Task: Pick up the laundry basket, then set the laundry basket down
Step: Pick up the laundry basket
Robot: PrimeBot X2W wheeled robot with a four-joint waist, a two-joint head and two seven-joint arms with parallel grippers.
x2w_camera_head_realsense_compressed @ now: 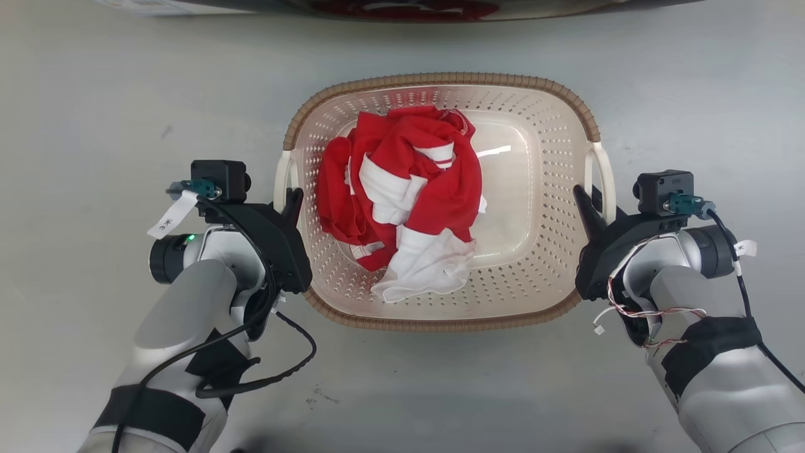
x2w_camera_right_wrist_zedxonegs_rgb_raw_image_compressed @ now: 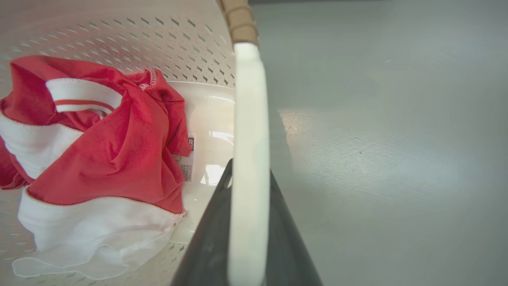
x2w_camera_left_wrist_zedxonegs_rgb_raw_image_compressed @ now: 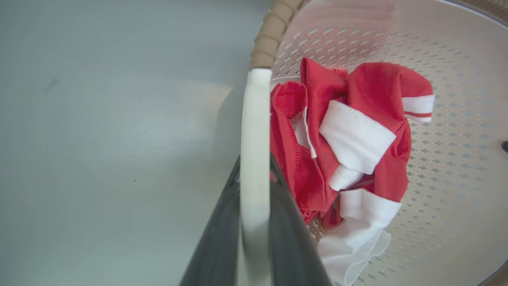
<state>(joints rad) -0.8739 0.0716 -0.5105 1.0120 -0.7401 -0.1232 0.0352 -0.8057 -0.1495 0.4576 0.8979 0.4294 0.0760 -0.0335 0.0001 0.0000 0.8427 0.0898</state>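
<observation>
Inside laundry basket [x2w_camera_right_wrist_zedxonegs_rgb_raw_image_compressed: 119, 31], printed label [x2w_camera_right_wrist_zedxonegs_rgb_raw_image_compressed: 186, 161]

Clothes [x2w_camera_head_realsense_compressed: 402, 207] cover much of the basket [x2w_camera_head_realsense_compressed: 534, 189] bottom; label [x2w_camera_right_wrist_zedxonegs_rgb_raw_image_compressed: 187, 159] print's too small to read; something red [x2w_camera_head_realsense_compressed: 402, 9], cut off up top.

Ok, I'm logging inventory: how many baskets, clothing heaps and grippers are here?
laundry basket: 1
red-and-white clothing heap: 1
grippers: 2, the left gripper and the right gripper
Total: 4
</observation>
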